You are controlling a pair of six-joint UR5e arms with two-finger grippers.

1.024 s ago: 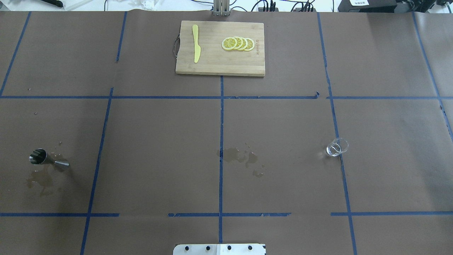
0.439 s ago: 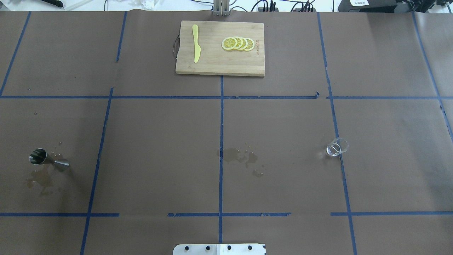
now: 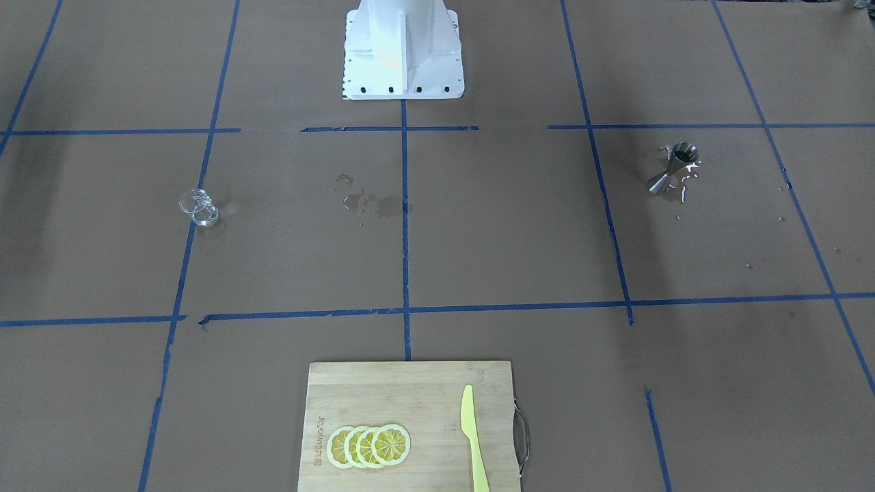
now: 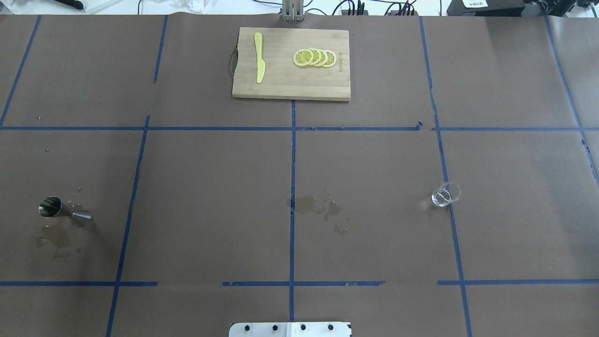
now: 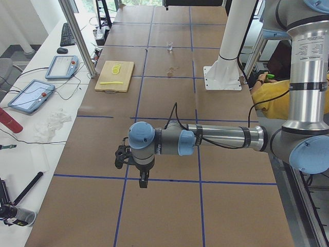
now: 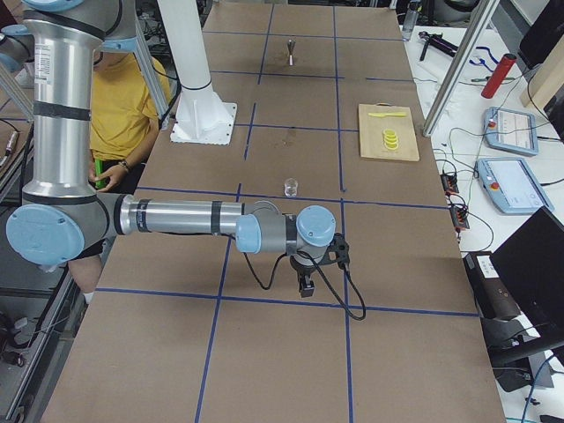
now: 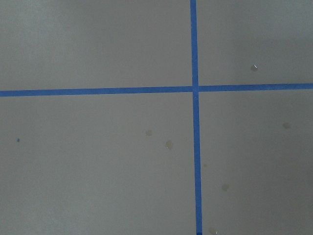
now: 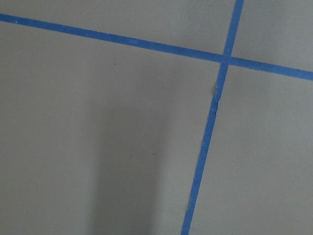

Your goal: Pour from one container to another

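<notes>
The clear glass cup (image 4: 445,194) stands upright on the brown paper on the table's right side; the front view shows this cup (image 3: 199,208) at its left. The steel jigger (image 4: 61,209) stands far off on the left side, with wet spots around it; the front view has the jigger (image 3: 673,167) at its right. Neither arm is over the table's middle. My left gripper (image 5: 142,180) hangs over the table's left end, pointing down, and shows only in the exterior left view. My right gripper (image 6: 306,286) hangs over the right end. I cannot tell whether either gripper is open or shut. Both wrist views show only paper and blue tape.
A wooden cutting board (image 4: 291,89) lies at the far middle with lemon slices (image 4: 314,57) and a yellow knife (image 4: 259,63) on it. Wet stains mark the paper at the centre (image 4: 318,206) and beside the jigger (image 4: 54,236). The robot's white base (image 3: 402,48) stands at the near edge.
</notes>
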